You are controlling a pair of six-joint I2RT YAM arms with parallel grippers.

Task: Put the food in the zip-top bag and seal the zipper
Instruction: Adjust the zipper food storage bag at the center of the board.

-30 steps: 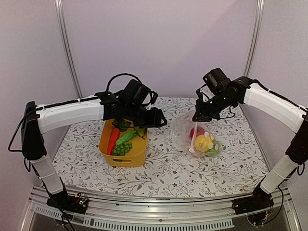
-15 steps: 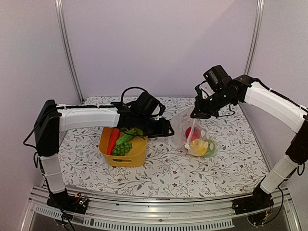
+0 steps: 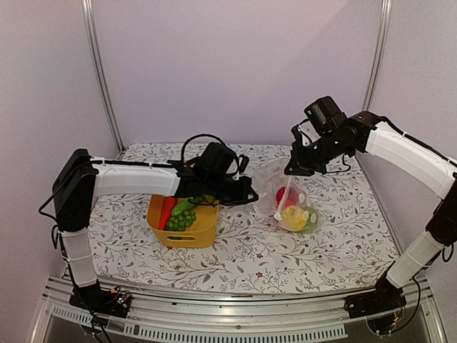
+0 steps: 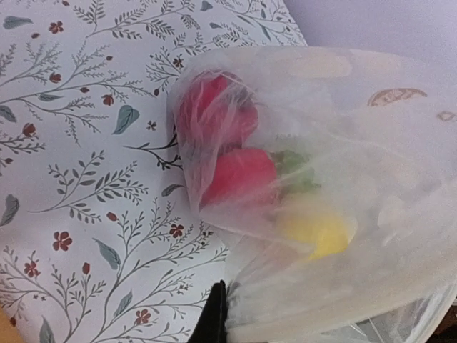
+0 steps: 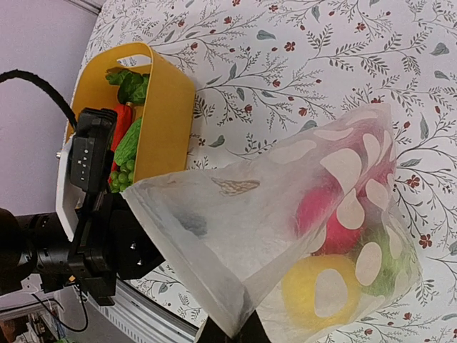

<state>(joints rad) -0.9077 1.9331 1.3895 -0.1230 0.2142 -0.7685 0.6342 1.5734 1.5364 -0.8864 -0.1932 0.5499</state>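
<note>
The zip-top bag [image 3: 271,187] hangs over the table's right half, clear with white dots. Inside it lie red pieces [image 4: 239,175], a yellow lemon-like piece [image 4: 318,229] and something green [image 4: 293,168]. My right gripper [image 3: 294,170] is shut on one corner of the bag's mouth [image 5: 239,325]. From there the zipper [image 5: 182,261] runs as a ridged strip. My left gripper [image 3: 248,194] is at the bag's left edge, shut, with plastic bunched against its dark finger [image 4: 213,321]. A red chili pepper, cucumber [image 5: 128,146], green bumpy cluster [image 5: 120,179] and lettuce [image 5: 132,84] lie in the tub.
The yellow tub [image 3: 193,232] stands left of centre, partly under my left forearm. The floral tablecloth [image 3: 243,257] covers the table. Metal posts [image 3: 100,71] rise at the back corners, and a rail runs along the near edge.
My left arm has swung right from above the yellow tub to the bag's left edge, and its jaws have gone from open to shut there. The right gripper kept holding the bag.
</note>
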